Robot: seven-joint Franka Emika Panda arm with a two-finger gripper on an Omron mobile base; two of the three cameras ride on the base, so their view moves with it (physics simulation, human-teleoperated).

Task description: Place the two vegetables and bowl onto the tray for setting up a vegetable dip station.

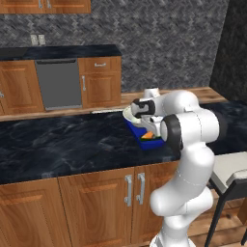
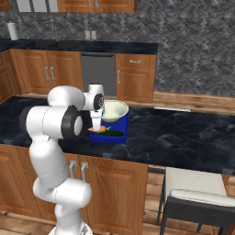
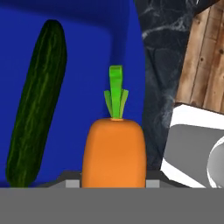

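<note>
My gripper [image 2: 97,127] points down over the near end of the blue tray [image 2: 121,121] and is shut on the orange carrot [image 2: 99,129]. In the hand view the carrot [image 3: 113,153] sits between the two finger tips, green tip pointing away, with the tray floor [image 3: 96,52] behind it. The dark green vegetable [image 3: 37,105] lies flat in the tray beside the carrot, also seen as the dark green vegetable [image 2: 114,133]. The cream bowl [image 2: 114,110] stands at the tray's far end. From the left, carrot [image 1: 147,135], tray [image 1: 144,143] and bowl [image 1: 128,115] show partly behind my arm.
The tray sits on a dark marble counter [image 2: 183,137] with wooden cabinets below. A grey-seated chair [image 2: 195,190] stands on the floor at the right. Along the back wall run a dishwasher [image 2: 97,69] and more cabinets.
</note>
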